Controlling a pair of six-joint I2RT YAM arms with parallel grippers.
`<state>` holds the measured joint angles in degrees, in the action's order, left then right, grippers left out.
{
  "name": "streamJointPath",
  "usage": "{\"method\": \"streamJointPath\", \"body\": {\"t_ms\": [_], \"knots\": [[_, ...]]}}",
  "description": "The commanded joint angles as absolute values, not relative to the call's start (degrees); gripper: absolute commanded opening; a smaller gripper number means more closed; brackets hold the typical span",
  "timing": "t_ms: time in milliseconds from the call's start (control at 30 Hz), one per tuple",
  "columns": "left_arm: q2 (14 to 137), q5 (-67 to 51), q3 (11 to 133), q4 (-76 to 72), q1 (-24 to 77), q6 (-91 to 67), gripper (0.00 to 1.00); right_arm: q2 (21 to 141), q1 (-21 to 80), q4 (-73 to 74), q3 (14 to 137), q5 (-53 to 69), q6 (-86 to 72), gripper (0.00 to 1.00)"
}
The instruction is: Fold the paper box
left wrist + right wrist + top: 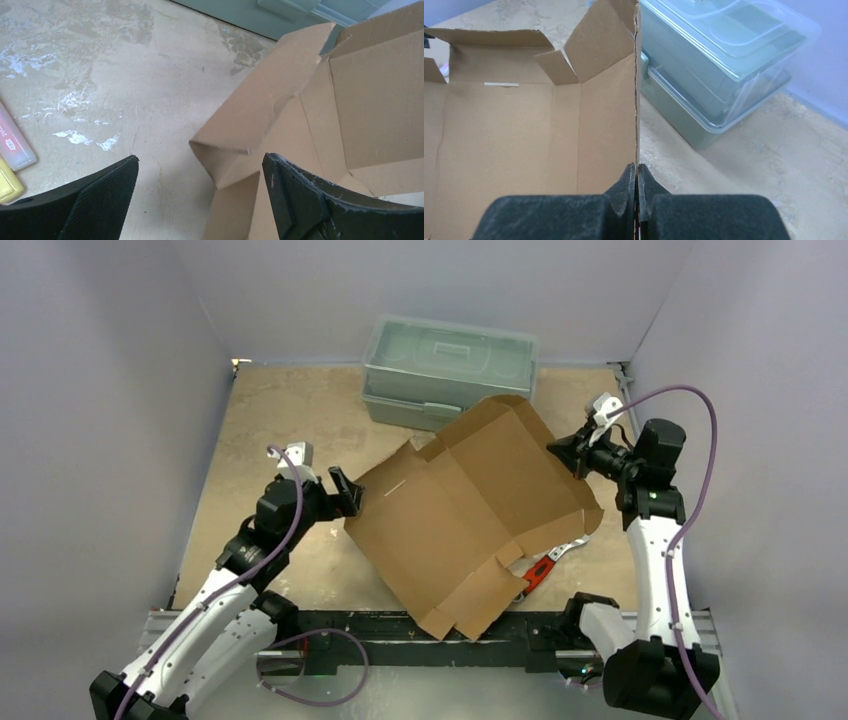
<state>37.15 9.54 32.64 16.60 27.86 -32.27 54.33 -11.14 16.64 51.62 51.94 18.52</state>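
Top external shows the brown corrugated paper box (465, 515), creased flaps half up, mid-way across the mottled beige table (280, 410), right end effector (555, 451) pinching its thin raw wall edge at 2 o'clock, left end effector (346, 492) spread wide at 9 o'clock.

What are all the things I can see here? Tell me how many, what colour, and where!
paper box: one, brown cardboard, middle of the table, partly folded.
toolbox: one, grey-green plastic with a see-through lid, at the back, behind the paper box.
red-handled tool: one, red and silver, near the front, partly under the paper box.
small flat items: two, one yellow, one pale, on the table at the left; too cut off to name.
table: one, mottled beige, under everything.
left gripper: one, black, open, at the paper box's left side.
right gripper: one, black, shut on the paper box's right edge.
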Motion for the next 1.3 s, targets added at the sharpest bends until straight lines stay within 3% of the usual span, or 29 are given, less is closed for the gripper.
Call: {"method": "streamJointPath", "body": {"t_ms": [0,500,867,1167,1267], "knots": [[36.68,7.06,31.96,12.59,27.65,-31.59,0.95,55.08,-12.63,15.49,51.87,54.56,19.41,0.0],[24.04,-4.92,19.93,11.12,27.68,-52.92,0.99,56.61,-14.34,10.53,51.54,53.75,12.22,0.0],[33.32,-10.98,11.99,-2.75,28.14,-58.44,0.85,57.7,-15.55,7.49,50.63,55.42,8.14,0.0],[48.8,-10.88,8.68,-20.59,29.68,-61.08,0.57,58.31,-15.75,6.07,49.67,57.46,6.61,0.0],[53.66,-10.79,10.49,-22.98,29.88,-59.31,0.38,58.65,-15.81,6.07,49.44,57.86,6.51,0.0]]}}
